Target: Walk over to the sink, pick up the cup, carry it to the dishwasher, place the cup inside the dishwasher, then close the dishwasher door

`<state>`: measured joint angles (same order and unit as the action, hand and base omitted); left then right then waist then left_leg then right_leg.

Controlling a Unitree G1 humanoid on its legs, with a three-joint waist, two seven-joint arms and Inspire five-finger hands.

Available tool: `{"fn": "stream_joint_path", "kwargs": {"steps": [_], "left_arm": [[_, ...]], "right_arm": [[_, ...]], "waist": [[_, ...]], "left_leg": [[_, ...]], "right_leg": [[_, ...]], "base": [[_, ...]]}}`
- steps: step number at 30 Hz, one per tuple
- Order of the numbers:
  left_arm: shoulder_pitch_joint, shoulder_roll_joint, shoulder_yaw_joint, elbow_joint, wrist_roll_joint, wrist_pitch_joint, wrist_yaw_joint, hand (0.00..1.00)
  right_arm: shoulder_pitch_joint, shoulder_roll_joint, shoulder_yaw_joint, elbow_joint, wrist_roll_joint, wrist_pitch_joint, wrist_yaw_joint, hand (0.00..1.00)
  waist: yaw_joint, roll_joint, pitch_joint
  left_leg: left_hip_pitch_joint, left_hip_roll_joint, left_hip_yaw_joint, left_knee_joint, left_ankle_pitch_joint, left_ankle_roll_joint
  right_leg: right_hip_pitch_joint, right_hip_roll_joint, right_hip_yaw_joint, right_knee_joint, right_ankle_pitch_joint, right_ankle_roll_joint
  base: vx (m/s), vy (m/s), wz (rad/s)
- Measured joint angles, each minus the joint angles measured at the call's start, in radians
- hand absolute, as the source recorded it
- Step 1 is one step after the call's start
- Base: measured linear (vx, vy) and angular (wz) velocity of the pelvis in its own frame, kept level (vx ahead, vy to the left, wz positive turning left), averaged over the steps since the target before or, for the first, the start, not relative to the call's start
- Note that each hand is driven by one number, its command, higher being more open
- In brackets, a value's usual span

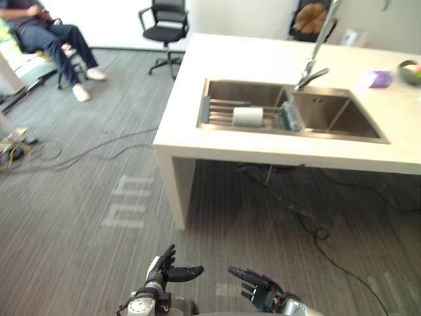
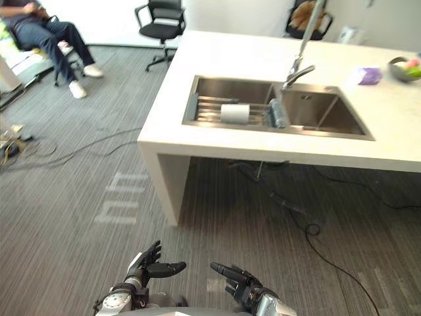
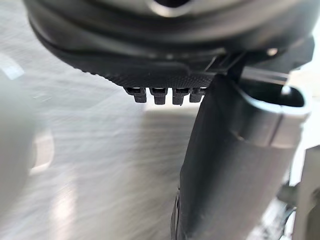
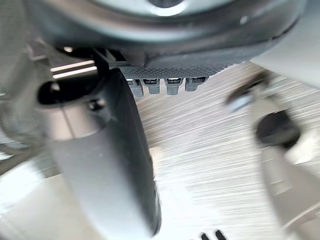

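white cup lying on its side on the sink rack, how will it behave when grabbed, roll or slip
The white cylindrical cup lies on its side on the metal slatted rack in the steel sink, so a nudge would probably roll it, though the slats may cradle it. Its smooth-looking wall could be slippery. It looks small, likely light.

No text, number or label can be read in any view.

Carpet (image 1: 72, 217): one pale marking (image 1: 128, 203) on the grey pile, near the front left corner of the counter (image 1: 263, 59). It is made of short upright strokes joined by arches and looks like letters; which letters, cannot tell.

Purple object (image 1: 380, 79) on the counter's right part: any print too blurred to tell.

Pale item (image 1: 350, 36) at the counter's far edge: surface likewise too blurred.
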<state>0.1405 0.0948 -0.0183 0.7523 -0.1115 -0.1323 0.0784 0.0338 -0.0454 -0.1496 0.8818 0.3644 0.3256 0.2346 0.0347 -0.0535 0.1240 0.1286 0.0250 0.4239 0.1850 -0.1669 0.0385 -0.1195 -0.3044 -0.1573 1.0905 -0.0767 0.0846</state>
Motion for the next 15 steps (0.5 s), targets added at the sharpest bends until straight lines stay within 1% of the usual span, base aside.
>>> {"fn": "stream_joint_path", "kwargs": {"steps": [1, 2, 3, 4, 5, 6, 7, 8, 9, 10, 11, 12, 13, 14, 15], "left_arm": [[-0.024, 0.003, 0.017, -0.006, -0.031, -0.018, 0.054, 1.00], [-0.046, 0.001, 0.038, -0.006, -0.049, -0.027, 0.098, 1.00], [-0.062, 0.001, 0.054, -0.007, -0.056, -0.032, 0.131, 1.00], [-0.097, 0.002, 0.107, -0.007, -0.074, -0.062, 0.186, 1.00], [-0.106, 0.006, 0.128, -0.009, -0.091, -0.078, 0.194, 1.00], [-0.111, 0.013, 0.154, -0.020, -0.128, -0.100, 0.202, 1.00], [-0.105, 0.027, 0.194, -0.059, -0.169, -0.122, 0.207, 1.00], [-0.103, 0.014, 0.237, -0.081, -0.208, -0.147, 0.213, 1.00], [-0.093, 0.004, 0.252, -0.104, -0.223, -0.156, 0.220, 1.00], [-0.076, -0.012, 0.268, -0.164, -0.239, -0.193, 0.228, 1.00], [-0.069, -0.019, 0.278, -0.218, -0.243, -0.239, 0.229, 1.00], [-0.068, -0.020, 0.281, -0.244, -0.243, -0.252, 0.230, 1.00], [-0.070, -0.020, 0.283, -0.290, -0.242, -0.275, 0.231, 1.00], [-0.071, -0.020, 0.283, -0.328, -0.242, -0.290, 0.240, 1.00], [-0.071, -0.020, 0.284, -0.345, -0.241, -0.295, 0.247, 1.00]], "right_arm": [[-0.017, -0.004, -0.003, 0.002, -0.003, 0.000, -0.002, 1.00], [-0.032, -0.007, -0.007, 0.016, -0.005, 0.004, -0.006, 1.00], [-0.038, -0.007, -0.012, 0.020, -0.005, 0.009, -0.007, 1.00], [-0.040, -0.007, -0.022, 0.026, -0.004, 0.011, -0.007, 1.00], [-0.042, -0.008, -0.023, 0.030, -0.004, 0.012, -0.007, 1.00], [-0.042, -0.011, -0.025, 0.033, -0.002, 0.015, -0.006, 1.00], [-0.040, -0.008, -0.032, 0.036, -0.002, 0.015, -0.003, 1.00], [-0.045, -0.016, -0.033, 0.036, -0.004, 0.012, 0.004, 1.00], [-0.042, -0.029, -0.033, 0.034, -0.005, 0.012, 0.006, 1.00], [-0.041, -0.047, -0.034, 0.040, -0.009, 0.015, 0.016, 1.00], [-0.041, -0.054, -0.034, 0.042, -0.015, 0.018, 0.027, 1.00], [-0.040, -0.055, -0.033, 0.042, -0.017, 0.019, 0.033, 1.00], [-0.036, -0.055, -0.033, 0.042, -0.024, 0.022, 0.051, 1.00], [-0.033, -0.057, -0.033, 0.042, -0.041, 0.024, 0.067, 1.00], [-0.033, -0.058, -0.032, 0.044, -0.047, 0.025, 0.074, 1.00]], "waist": [[-0.006, 0.002, 0.001], [-0.009, 0.003, 0.002], [-0.011, 0.005, 0.003], [-0.016, 0.005, 0.003], [-0.020, 0.003, 0.004], [-0.022, -0.003, 0.007], [-0.021, -0.034, 0.018], [-0.018, -0.010, 0.032], [-0.022, 0.011, 0.028], [-0.018, 0.037, 0.023], [-0.014, 0.052, 0.020], [-0.014, 0.052, 0.020], [-0.014, 0.051, 0.019], [-0.014, 0.050, 0.017], [-0.014, 0.051, 0.016]], "left_leg": [[0.017, 0.013, -0.004, -0.009, 0.006, -0.006], [0.025, 0.033, -0.013, -0.004, 0.007, -0.010], [0.027, 0.048, -0.022, -0.004, 0.006, -0.017], [0.030, 0.081, -0.053, -0.004, 0.002, -0.044], [0.033, 0.090, -0.065, -0.004, 0.000, -0.055], [0.048, 0.094, -0.078, -0.006, -0.005, -0.073], [0.081, 0.075, -0.085, -0.004, -0.023, -0.102], [0.111, 0.101, -0.085, 0.003, -0.039, -0.122], [0.108, 0.127, -0.088, 0.002, -0.044, -0.131], [0.108, 0.158, -0.087, -0.004, -0.050, -0.159], [0.107, 0.182, -0.083, -0.007, -0.049, -0.168], [0.106, 0.193, -0.083, -0.007, -0.049, -0.170], [0.110, 0.213, -0.083, -0.009, -0.046, -0.183], [0.120, 0.227, -0.081, -0.015, -0.045, -0.184], [0.126, 0.233, -0.077, -0.020, -0.044, -0.186]], "right_leg": [[-0.039, -0.012, -0.064, -0.055, -0.057, 0.001], [-0.054, -0.009, -0.121, -0.142, -0.090, 0.003], [-0.054, -0.002, -0.164, -0.218, -0.102, -0.002], [-0.046, 0.024, -0.243, -0.441, -0.102, -0.007], [-0.037, 0.032, -0.258, -0.535, -0.092, -0.010], [-0.022, 0.036, -0.264, -0.671, -0.028, -0.023], [-0.010, 0.020, -0.245, -0.783, 0.154, -0.044], [0.013, 0.039, -0.239, -0.759, 0.106, -0.041], [0.016, 0.063, -0.238, -0.762, 0.106, -0.040], [0.021, 0.105, -0.228, -0.786, 0.096, -0.045], [0.030, 0.135, -0.230, -0.812, 0.085, -0.057], [0.033, 0.148, -0.234, -0.821, 0.085, -0.058], [0.046, 0.171, -0.244, -0.842, 0.084, -0.064], [0.063, 0.191, -0.249, -0.864, 0.086, -0.070], [0.069, 0.199, -0.249, -0.872, 0.086, -0.071]], "base": [[0.24, -0.001, 0.05], [0.22, -0.052, 0.17], [0.33, -0.178, 0.39], [0.27, -0.203, 0.45], [0.27, -0.226, 0.51], [0.28, -0.287, 0.30], [0.28, -0.317, 0.13], [0.30, -0.377, 0.03], [0.16, -0.229, -0.07], [0.21, -0.268, -0.09], [0.15, -0.188, -0.12], [0.14, -0.209, -0.08], [0.06, -0.132, 0.00], [0.06, -0.112, -0.01], [0.04, -0.065, -0.08]]}}
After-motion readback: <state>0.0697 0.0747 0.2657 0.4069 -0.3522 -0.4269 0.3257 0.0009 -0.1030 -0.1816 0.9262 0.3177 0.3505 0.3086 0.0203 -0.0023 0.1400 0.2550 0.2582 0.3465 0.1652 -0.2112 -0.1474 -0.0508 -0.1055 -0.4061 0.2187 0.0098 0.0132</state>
